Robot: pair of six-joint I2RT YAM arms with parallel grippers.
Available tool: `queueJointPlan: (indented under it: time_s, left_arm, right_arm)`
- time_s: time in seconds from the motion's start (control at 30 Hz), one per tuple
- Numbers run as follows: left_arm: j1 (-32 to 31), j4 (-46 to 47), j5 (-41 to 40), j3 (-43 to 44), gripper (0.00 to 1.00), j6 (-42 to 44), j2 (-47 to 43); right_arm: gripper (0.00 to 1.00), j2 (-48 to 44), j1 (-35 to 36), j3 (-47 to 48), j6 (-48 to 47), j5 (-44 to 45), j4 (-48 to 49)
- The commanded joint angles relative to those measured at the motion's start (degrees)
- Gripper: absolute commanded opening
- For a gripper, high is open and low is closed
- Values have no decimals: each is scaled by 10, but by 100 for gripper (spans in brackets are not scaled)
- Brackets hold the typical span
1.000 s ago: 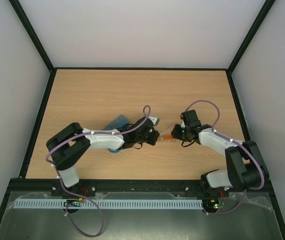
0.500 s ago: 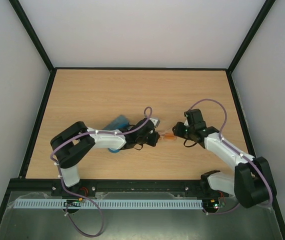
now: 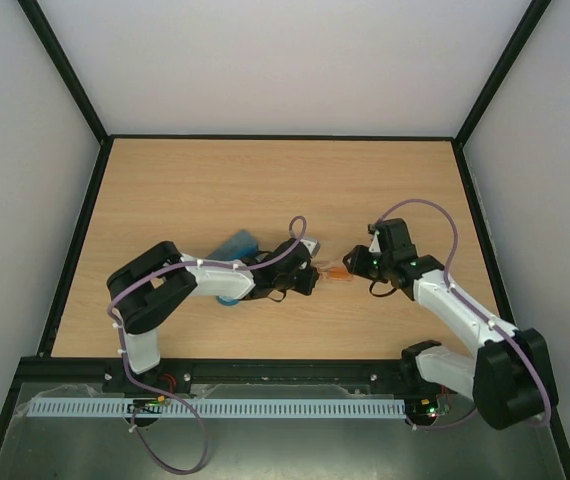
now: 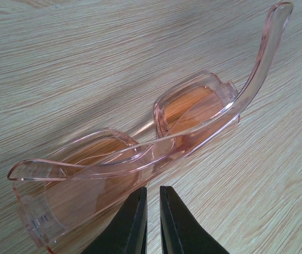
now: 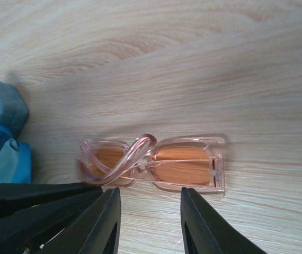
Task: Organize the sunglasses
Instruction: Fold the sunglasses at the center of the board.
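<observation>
Arm bases sit at the near edge, and both arms reach in toward the middle of the wooden table (image 3: 265,180). The left gripper (image 3: 308,277) and right gripper (image 3: 353,262) face each other closely. The sunglasses (image 3: 336,272) lie on the wood between them, about mid-table and well apart from every rim.

Left wrist view: the sunglasses (image 4: 188,111) have orange lenses and a pale pink clear frame. One temple crosses the lenses and the other sticks up and away. The left gripper (image 4: 151,193) is closed to a thin slit, with its tips right at the frame's lower rim. Can't tell whether the rim is pinched.

Right wrist view: the right gripper (image 5: 150,198) has its jaws apart with only wood between them, tips just beside the long edge of the sunglasses (image 5: 177,164). The left end of the frame is blurred.

A blue case (image 3: 237,243) lies just behind the left forearm, partly hidden by it. Another blue bit under the arm is too covered to name.

Beyond the grippers, bare wood runs to the far black rim (image 3: 285,137) and out to both sides.
</observation>
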Motion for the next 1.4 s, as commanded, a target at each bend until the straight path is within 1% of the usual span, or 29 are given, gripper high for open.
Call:
queueJointPlan:
  time_s: [0.0,0.13,0.23,0.3,0.37,0.43,0.57,0.67,0.77,0.87,0.97,1.2,1.37]
  left_arm:
    - [3,14,5,2,11,0,1]
    - [3,11,2,-7,11,2,-15]
    - [4,6,2,-10,11,3,-23]
    - [4,7,6,-11,11,2,-26]
    - [4,7,12,-11,11,1,-31]
    - [3,7,15,-12,11,1,-36]
    - [3,0,16,-19,11,0,-59]
    - [3,-17,2,-29,13,-2,-92]
    - [4,-43,-22,-33,15,-4,-129]
    - [9,-82,-44,-29,22,-7,-156]
    - [17,-95,-43,-39,26,-14,-177]
    - [22,-100,-44,-54,27,-15,-198]
    - [22,-96,-43,-56,26,-15,-197]
  right_arm:
    - [30,55,-3,23,-11,-21,-9]
    - [26,88,-3,24,-18,-22,-14]
    - [29,53,-3,14,-20,-3,-35]
    - [31,31,-3,24,-27,-9,-56]
    - [32,-9,-3,30,-25,-17,-53]
    - [32,-26,-3,49,-22,-19,-54]
    - [29,14,-2,86,-23,-32,-52]
    - [26,46,-3,89,-22,-38,-31]
    - [25,70,-2,89,-23,-44,-17]
    - [26,90,-2,78,-25,-46,3]
    - [25,111,-2,59,-27,-45,17]
    - [25,113,-2,24,-29,-41,19]
    - [24,107,-2,26,-37,-36,7]
